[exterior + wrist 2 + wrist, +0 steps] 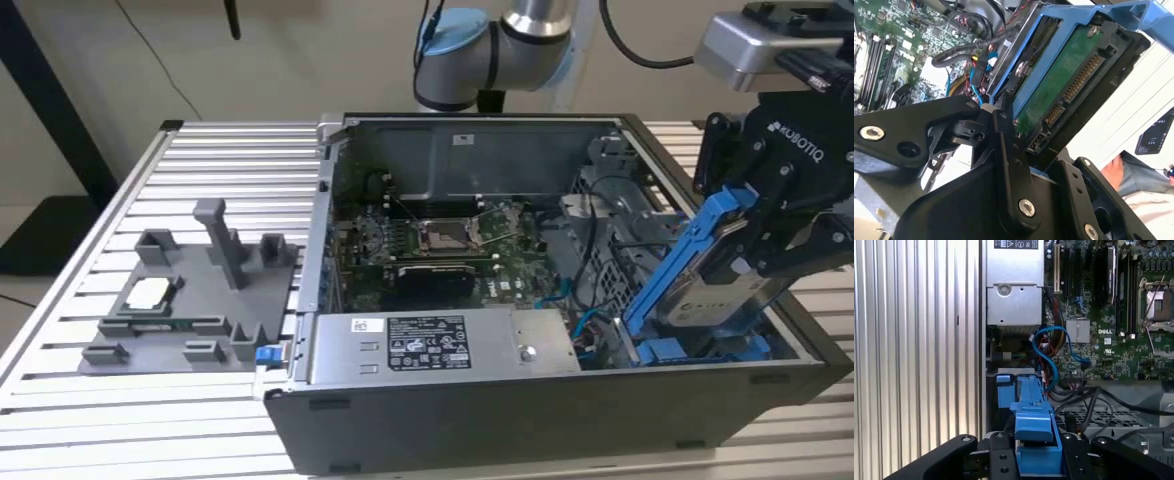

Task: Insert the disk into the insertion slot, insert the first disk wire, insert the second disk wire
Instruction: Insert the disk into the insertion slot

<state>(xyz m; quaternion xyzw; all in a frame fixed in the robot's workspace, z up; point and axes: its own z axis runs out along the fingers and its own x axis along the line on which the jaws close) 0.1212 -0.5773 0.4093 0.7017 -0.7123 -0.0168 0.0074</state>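
Observation:
In the exterior view my gripper (758,248) is shut on the disk (714,295), a silver-grey drive in a bright blue bracket (681,262). The disk hangs steeply tilted over the open computer case's near right corner. Its lower end reaches down to the insertion slot (701,350) with blue rails. The second wrist view shows the disk's green circuit board (1064,85) and connector pins between my black fingers (1009,150). In the first wrist view the blue bracket (1034,432) sits between my fingers (999,452), above the slot's blue rail (1004,390). A loose blue wire (1046,352) curls beside the slot.
The case (534,430) stands on a slatted metal table (80,250). Inside it are a grey power-supply box (434,345), the motherboard with its silver processor socket (445,235), and dark cable bundles (1094,400). A grey fixture (187,300) sits at the exterior view's left. A person's hand (1109,172) shows beyond the disk.

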